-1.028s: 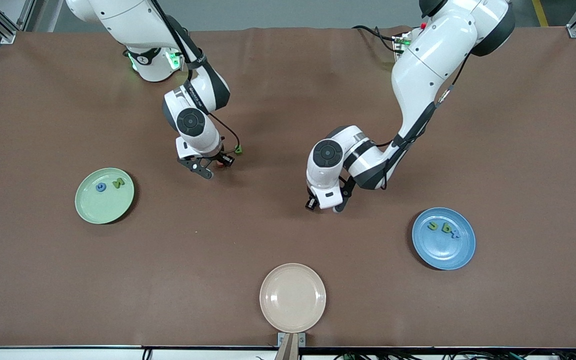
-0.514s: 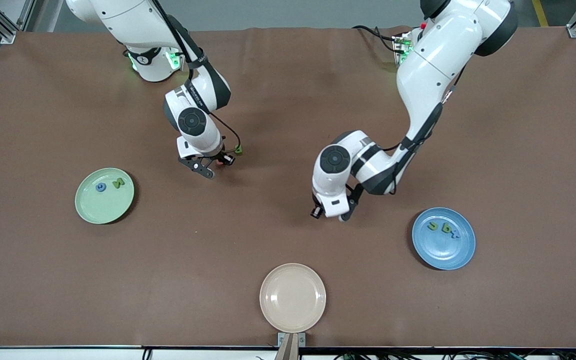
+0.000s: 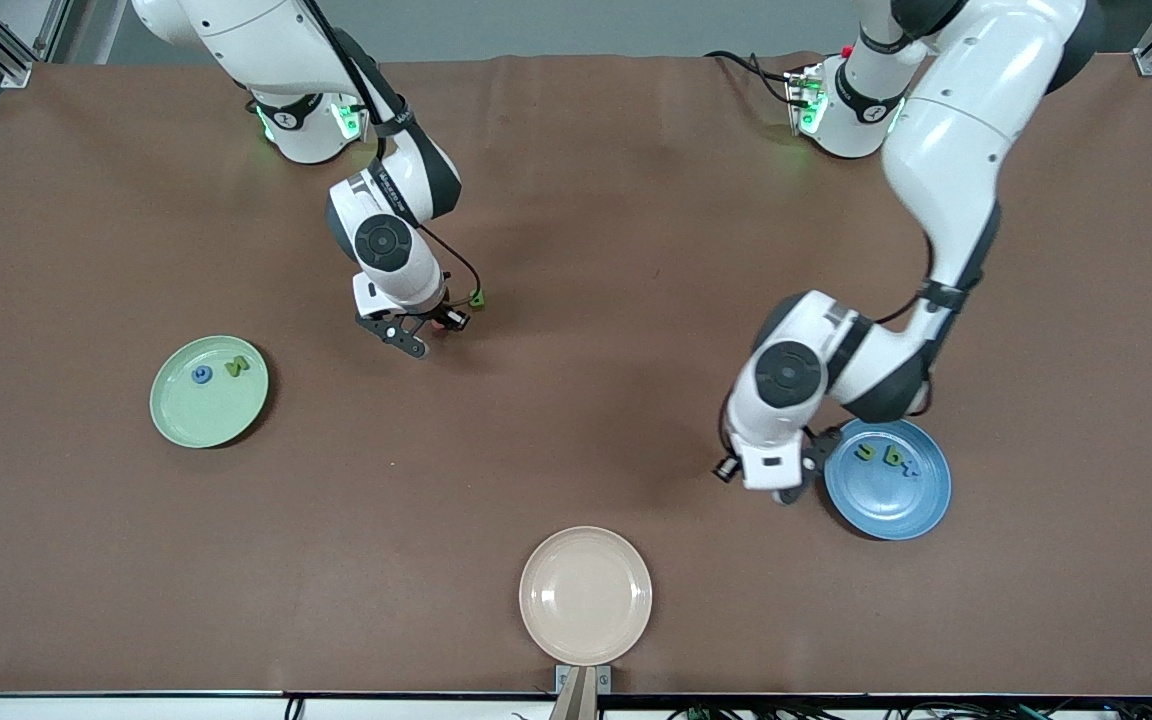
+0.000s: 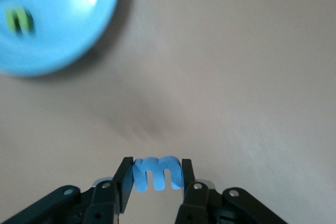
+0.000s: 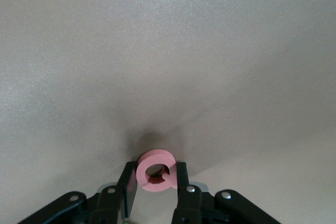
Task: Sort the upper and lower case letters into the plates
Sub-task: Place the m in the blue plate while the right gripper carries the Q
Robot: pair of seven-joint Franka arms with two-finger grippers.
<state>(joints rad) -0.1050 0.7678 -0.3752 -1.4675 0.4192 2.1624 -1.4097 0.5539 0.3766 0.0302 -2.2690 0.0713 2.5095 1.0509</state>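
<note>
Now the left gripper point(image 4: 156, 174) is hanging over the table point(image 3: 576, 470) just beside the blue plate point(image 3: 901, 500), its fingers pinching a blue letter m point(image 4: 156, 172). That plate is carrying small letters, seemingly three. Meanwhile the right gripper point(image 5: 155, 178) is sitting low near the table's middle, clamping a pink letter Q point(image 5: 155, 170). Toward the right arm's end, the mint green plate point(image 3: 198, 412) is holding two letters. Nearest the front camera, a beige plate point(image 3: 586, 596) is lying.

- The blue plate point(image 4: 47, 22) is blurry in the left wrist view and cut off at the picture's edge.
- Letters on the blue plate point(image 3: 886, 458) are small, but some can be read; those on the green plate point(image 3: 209, 391) are too small to read.
</note>
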